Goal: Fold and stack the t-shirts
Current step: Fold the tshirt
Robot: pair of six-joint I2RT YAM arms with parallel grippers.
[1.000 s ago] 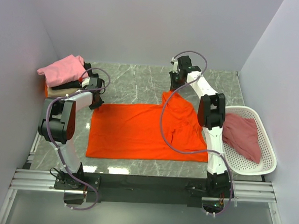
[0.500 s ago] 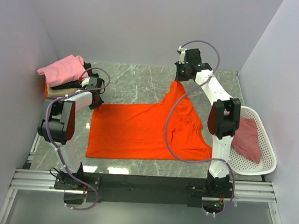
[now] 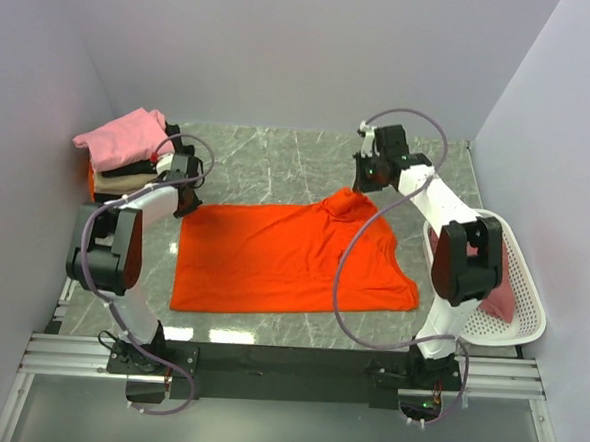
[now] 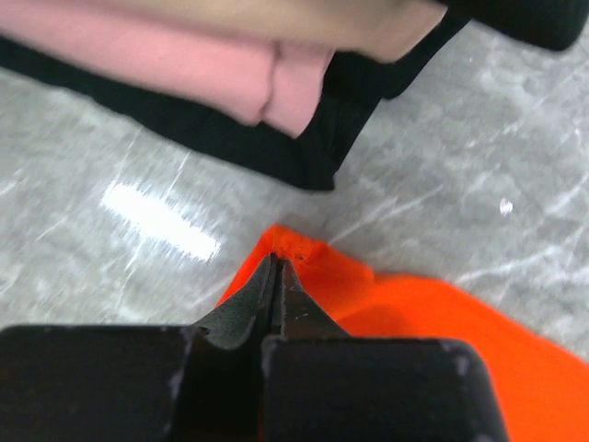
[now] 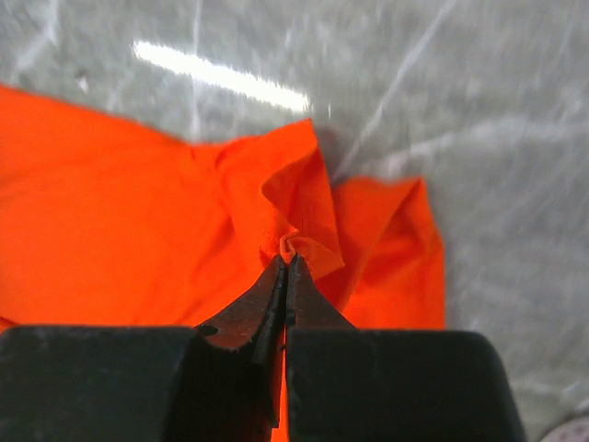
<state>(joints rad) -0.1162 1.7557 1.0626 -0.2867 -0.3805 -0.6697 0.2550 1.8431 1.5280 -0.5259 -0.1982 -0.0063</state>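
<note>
Large bright orange cloth t-shirt (image 3: 272, 265) spread on grey marbled worktop (image 3: 279, 160), far-left corner pinched in tightly closed left hand (image 4: 276, 269), bunched far-right fold pinched in tightly closed right hand (image 5: 287, 262), stack of folded pink, black and beige cloth shirts (image 3: 124, 145) at far-left corner.

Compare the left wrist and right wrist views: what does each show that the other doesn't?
Left wrist only: the folded pink shirt and black shirt of the stack, just beyond the left fingers, which pinch a corner. Right wrist only: the right fingers pinching a bunched, creased peak of cloth. Both: the orange t-shirt, shut fingers gripping it, and the marble table.
</note>
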